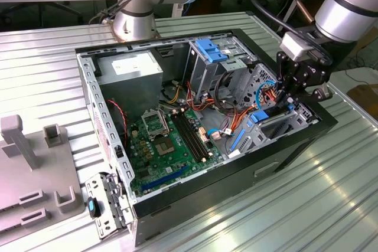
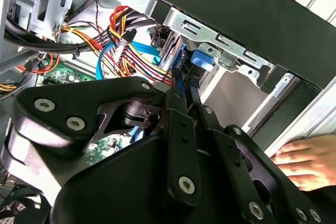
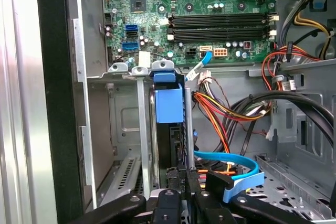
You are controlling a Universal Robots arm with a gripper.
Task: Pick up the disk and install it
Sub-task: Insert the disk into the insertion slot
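- Disk (image 3: 169, 114), first wrist view: it stands on edge in the drive bay (image 3: 131, 129) beside the computer case's wall. Its long axis runs straight away from the claw (image 3: 188, 178), which appears clamped on its near edge.
- Second wrist view: the claw (image 2: 185, 95) is nearly together around the blue-edged disk (image 2: 181, 77).
- Exterior view: the claw (image 1: 290, 104) hangs over the case (image 1: 195, 190) corner nearest the counter's (image 1: 331, 193) edge on the exterior view's right.

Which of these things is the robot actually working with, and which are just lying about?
In the job:
disk
claw
drive bay

Just lying about:
power supply
motherboard
cables
grey blocks on the table
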